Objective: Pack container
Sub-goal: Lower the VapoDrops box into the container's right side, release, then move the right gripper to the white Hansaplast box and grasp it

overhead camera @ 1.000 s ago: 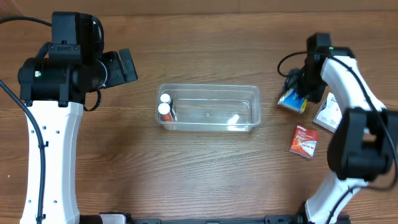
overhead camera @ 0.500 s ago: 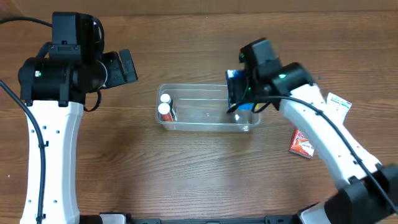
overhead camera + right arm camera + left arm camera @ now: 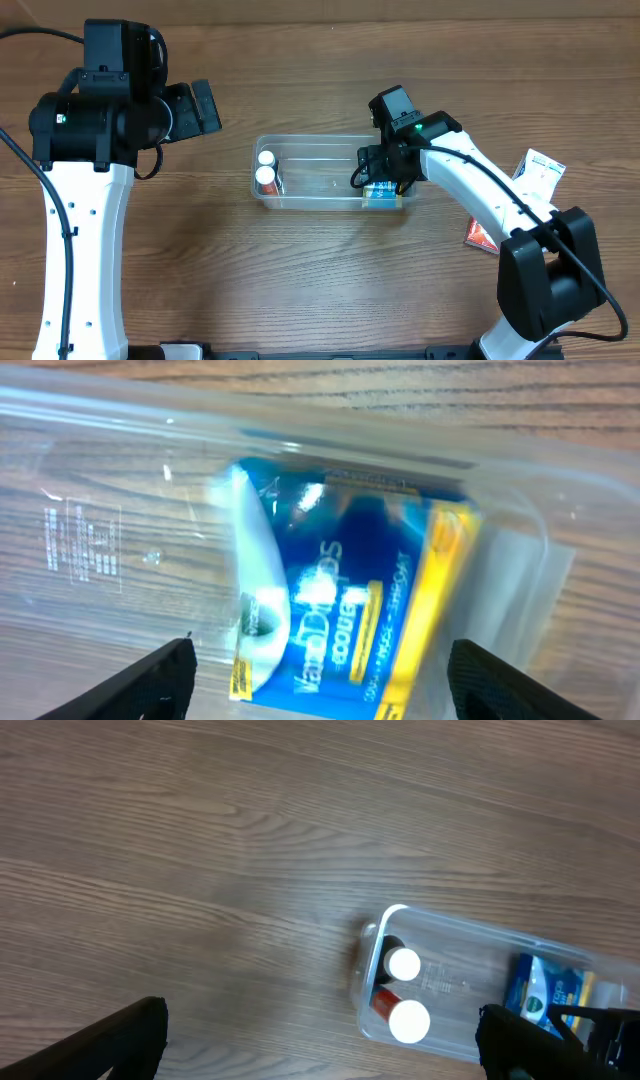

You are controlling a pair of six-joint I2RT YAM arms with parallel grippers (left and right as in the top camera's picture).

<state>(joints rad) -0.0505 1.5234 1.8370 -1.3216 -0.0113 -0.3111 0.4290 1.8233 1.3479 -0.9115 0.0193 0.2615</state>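
"Where was the right gripper (image 3: 385, 180)?"

"Over the right end of the container (image 3: 335, 141), which sat mid-frame in my overhead view. Its jaws stood wide and held nothing. On my wrist feed the blue box (image 3: 340, 610) lay inside the tub, between the fingers (image 3: 150, 675) and apparently clear of both."

"And the left gripper (image 3: 330, 1050)?"

"Wide as well, and empty, up over the counter (image 3: 300, 280) at the upper left, well apart from the container."

"What else was inside?"

"Two white-capped bottles (image 3: 265, 167), side by side at its left end. Toward the right edge I saw a white box (image 3: 537, 168) and a red box (image 3: 478, 232) partly behind the arm."
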